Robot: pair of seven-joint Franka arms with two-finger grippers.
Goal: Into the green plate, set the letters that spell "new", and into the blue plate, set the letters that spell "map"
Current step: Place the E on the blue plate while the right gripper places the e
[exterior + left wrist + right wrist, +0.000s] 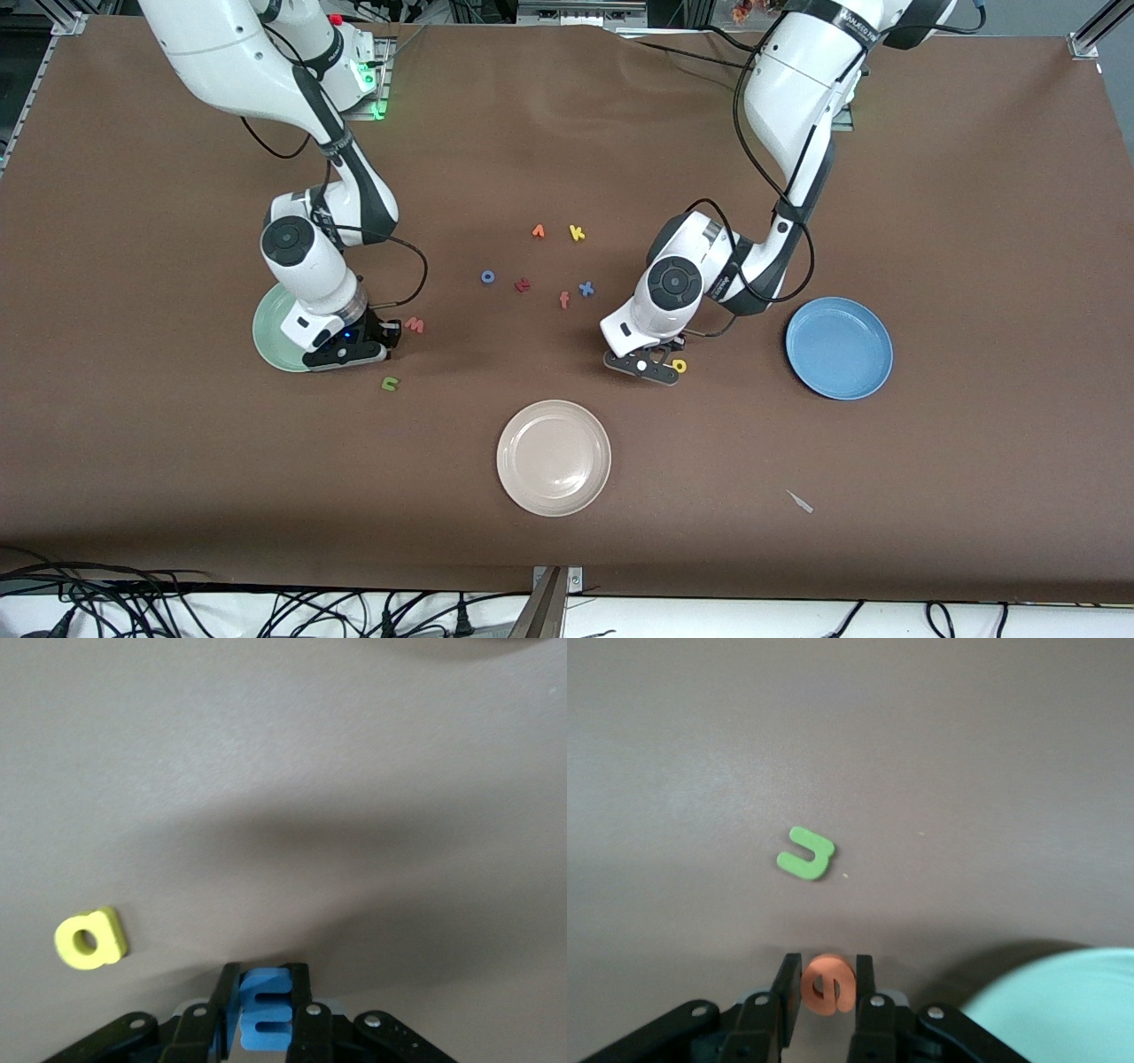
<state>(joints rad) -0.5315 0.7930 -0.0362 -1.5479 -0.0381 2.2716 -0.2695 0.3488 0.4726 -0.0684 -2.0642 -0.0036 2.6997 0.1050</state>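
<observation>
Both plates look empty, so by my reading none of the six letters is placed yet, though two are in hand. The left hand (264, 1010), low over the tabletop (974, 221) beside the blue plate (839, 347), is clamped on the blue m (263, 1010); the yellow a (679, 365) lies just beside it on the cloth. The right hand (827, 992), down at the edge of the green plate (270, 332), is clamped on the orange e (827, 983). The green n (390, 384) lies near that hand, closer to the front camera, and the pinkish-red w (415, 325) lies just beside it toward the table's middle. I cannot pick out the teal letter anywhere. Still loose in the middle are a blue o (487, 276), a dark red letter (523, 285), a salmon f (563, 300), a blue x (586, 288), a yellow k (577, 232) and one more orange letter (538, 231); a beige plate (554, 457) sits nearest the front camera. The tabletop is covered in plain brown cloth, with a small pale scrap (800, 501) on it; cables trail along the table's near edge.
</observation>
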